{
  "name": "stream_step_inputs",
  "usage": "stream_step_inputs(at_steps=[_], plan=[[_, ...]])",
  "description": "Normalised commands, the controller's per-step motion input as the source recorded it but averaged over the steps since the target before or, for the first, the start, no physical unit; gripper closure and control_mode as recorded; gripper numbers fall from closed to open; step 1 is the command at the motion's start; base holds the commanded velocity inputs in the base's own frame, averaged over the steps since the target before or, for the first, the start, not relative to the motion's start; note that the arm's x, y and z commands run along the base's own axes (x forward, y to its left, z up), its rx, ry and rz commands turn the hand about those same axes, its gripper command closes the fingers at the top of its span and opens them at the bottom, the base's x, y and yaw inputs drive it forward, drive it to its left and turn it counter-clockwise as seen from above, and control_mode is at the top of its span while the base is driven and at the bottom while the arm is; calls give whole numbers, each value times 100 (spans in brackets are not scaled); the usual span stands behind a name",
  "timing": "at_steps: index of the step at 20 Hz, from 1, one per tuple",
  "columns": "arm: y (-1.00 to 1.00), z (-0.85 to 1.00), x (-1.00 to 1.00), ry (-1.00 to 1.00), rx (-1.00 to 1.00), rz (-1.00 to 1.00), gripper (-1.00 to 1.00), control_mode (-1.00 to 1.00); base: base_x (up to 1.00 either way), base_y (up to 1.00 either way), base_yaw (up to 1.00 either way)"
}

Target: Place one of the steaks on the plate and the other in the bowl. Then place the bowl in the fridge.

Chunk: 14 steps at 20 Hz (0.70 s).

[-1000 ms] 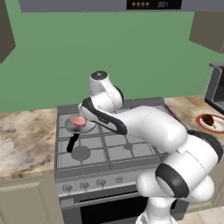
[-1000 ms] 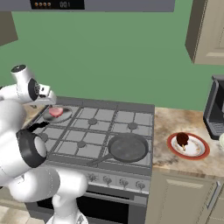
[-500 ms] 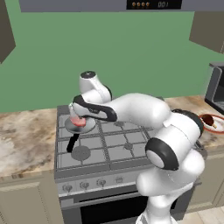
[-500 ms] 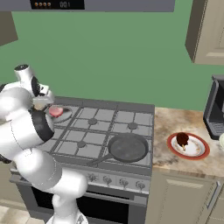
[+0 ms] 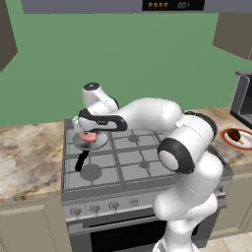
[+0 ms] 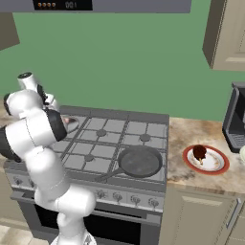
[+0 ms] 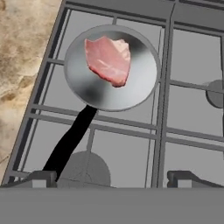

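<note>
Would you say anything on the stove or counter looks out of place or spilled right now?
Nothing stands out. The pink steak lies flat in the small pan on the stove, the dark drumstick sits on the plate on the counter, and the larger pan rests squarely on its burner.

A dark display panel point(image 5: 172, 5) above the stove carries small orange lights and pale digits, but they are too blurred to read with any certainty. The same panel point(image 6: 62, 5) in the right base view is no clearer. No other text, label or brand can be read anywhere.
</note>
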Motion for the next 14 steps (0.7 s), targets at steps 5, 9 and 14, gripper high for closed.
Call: stream_step_inputs(at_steps=[5, 9, 14], plan=[[1, -43, 34, 0, 7, 0, -100, -100, 0, 0, 0], [8, -21, 25, -1, 3, 0, -100, -100, 0, 0, 0], [24, -15, 29, -3, 0, 0, -100, -100, 0, 0, 0]])
